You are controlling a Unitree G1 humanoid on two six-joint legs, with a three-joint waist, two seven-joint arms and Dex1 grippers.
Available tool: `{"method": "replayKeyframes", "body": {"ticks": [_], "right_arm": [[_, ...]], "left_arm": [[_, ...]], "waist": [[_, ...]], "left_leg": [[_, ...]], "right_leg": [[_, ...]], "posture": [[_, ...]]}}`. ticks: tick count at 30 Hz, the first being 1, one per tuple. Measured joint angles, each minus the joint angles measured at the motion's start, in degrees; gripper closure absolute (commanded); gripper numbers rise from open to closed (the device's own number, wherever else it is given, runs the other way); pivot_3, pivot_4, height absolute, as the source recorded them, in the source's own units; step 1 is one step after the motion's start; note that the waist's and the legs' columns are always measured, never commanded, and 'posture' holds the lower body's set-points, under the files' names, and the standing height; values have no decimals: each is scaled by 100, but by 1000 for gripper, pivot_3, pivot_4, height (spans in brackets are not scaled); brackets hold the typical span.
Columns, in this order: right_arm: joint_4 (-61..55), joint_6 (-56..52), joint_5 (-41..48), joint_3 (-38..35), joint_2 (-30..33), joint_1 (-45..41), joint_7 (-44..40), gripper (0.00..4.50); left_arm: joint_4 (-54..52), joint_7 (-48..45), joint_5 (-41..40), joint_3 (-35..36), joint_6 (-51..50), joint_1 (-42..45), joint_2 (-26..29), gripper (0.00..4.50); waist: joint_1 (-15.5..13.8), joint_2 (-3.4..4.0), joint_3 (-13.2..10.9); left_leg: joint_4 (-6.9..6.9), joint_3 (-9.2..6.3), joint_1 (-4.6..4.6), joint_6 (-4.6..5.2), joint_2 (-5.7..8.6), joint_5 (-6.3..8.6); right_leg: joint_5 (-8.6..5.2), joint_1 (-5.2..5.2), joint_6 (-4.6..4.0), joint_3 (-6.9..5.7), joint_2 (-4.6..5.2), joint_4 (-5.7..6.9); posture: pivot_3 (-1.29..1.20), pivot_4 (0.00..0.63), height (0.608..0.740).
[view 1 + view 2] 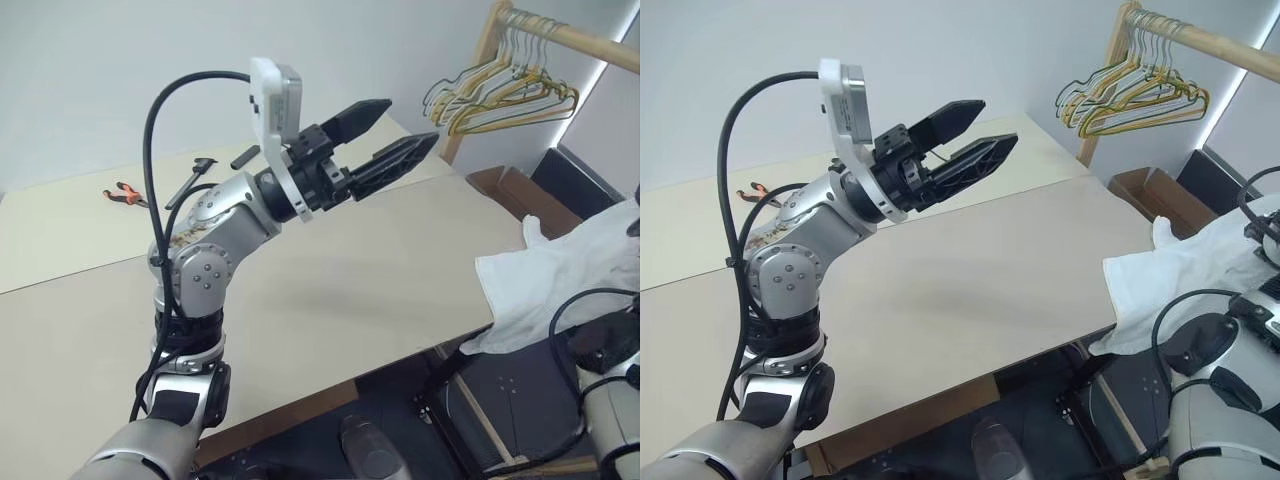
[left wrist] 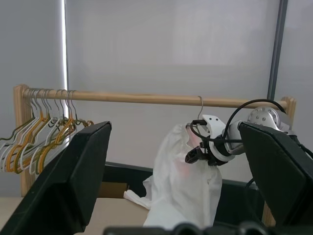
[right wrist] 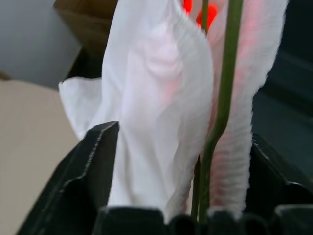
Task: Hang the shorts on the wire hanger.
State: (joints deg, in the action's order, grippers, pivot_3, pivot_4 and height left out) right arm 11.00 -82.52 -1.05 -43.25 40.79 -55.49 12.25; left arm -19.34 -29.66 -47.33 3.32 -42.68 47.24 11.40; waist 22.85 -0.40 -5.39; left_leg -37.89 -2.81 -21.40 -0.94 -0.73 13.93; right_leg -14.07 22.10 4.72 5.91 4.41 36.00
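From the head views we see our left gripper (image 1: 388, 138) raised over the table (image 1: 330, 290), fingers spread, empty. Its wrist view shows the shorts (image 2: 183, 191) hanging by the wire hanger (image 2: 200, 108) from the rail (image 2: 146, 99). Our right wrist view shows the right gripper (image 3: 178, 166) spread wide, shorts between.

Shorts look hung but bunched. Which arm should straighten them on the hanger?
Right. The right gripper is open right at the shorts and wire hanger on the rod, while the open left gripper hovers over the table.

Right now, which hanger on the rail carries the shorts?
The lone wire hanger hooked apart near the rail's far end, shorts draped on it; the yellow and grey bunch hangs bare.
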Motion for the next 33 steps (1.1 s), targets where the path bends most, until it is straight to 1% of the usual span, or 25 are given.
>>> {"method": "replayKeyframes", "body": {"ticks": [3,6,11,17,22,24,25,27,29,30,33], "right_arm": [[-290,528,-182,308,-100,285,159,28],[-612,1236,-395,827,-124,673,287,28],[-942,2211,-679,1288,-185,1062,435,28],[-1352,3349,-940,1480,-294,1638,683,28],[-2105,4774,-1431,1704,-280,2499,984,28],[-2491,5357,-1596,1854,-250,2817,941,28],[-2732,5634,-1504,1918,-259,2917,725,28],[-3166,5963,-1049,2080,-348,2948,156,28],[-3597,6058,-223,2299,-561,2889,-689,28],[-3782,6007,413,2486,-671,2812,-1292,28],[-3963,5816,1476,2746,-715,2770,-2372,28]], "left_arm": [[11,0,3,-1,18,1,25,0],[32,-20,5,-10,33,2,39,0],[145,-83,8,-24,41,18,68,0],[196,-151,10,-38,50,84,105,0],[224,-138,12,-36,62,149,160,0],[254,-109,42,-30,69,164,190,0],[280,-99,124,-34,142,169,189,0],[354,-70,320,-43,342,179,184,0],[435,-56,537,-46,550,237,229,0],[266,-128,580,-43,628,98,435,0],[-69,-375,695,19,771,-653,900,0]], "waist": [[9,0,0],[14,0,0],[12,0,0],[4,0,0],[6,0,1],[16,0,1],[19,0,1],[42,-2,2],[73,-10,6],[128,-5,15],[137,1,23]], "left_leg": [[0,3,1,0,0,0],[2,4,6,0,0,0],[3,7,13,0,1,0],[3,6,13,0,1,0],[4,10,12,-1,1,0],[4,15,14,-1,1,0],[4,18,15,-1,1,0],[4,19,19,-1,0,0],[5,13,28,-2,-2,0],[13,13,33,-2,-4,0],[17,2,33,-1,-6,0]], "right_leg": [[0,0,1,5,0,2],[1,-1,1,9,-2,3],[1,-1,3,14,-2,2],[2,1,5,16,-2,2],[1,1,6,19,-2,2],[1,1,7,25,-3,3],[2,0,9,28,-3,3],[3,-10,10,32,-8,3],[4,-25,10,29,-11,2],[3,-29,10,31,-11,0],[2,-30,10,23,-10,2]], "posture": [[-330,55,740],[-333,51,740],[-336,44,740],[-335,35,740],[-333,27,740],[-329,25,740],[-327,24,740],[-316,21,740],[-299,15,740],[-293,14,740],[-240,5,740]]}}
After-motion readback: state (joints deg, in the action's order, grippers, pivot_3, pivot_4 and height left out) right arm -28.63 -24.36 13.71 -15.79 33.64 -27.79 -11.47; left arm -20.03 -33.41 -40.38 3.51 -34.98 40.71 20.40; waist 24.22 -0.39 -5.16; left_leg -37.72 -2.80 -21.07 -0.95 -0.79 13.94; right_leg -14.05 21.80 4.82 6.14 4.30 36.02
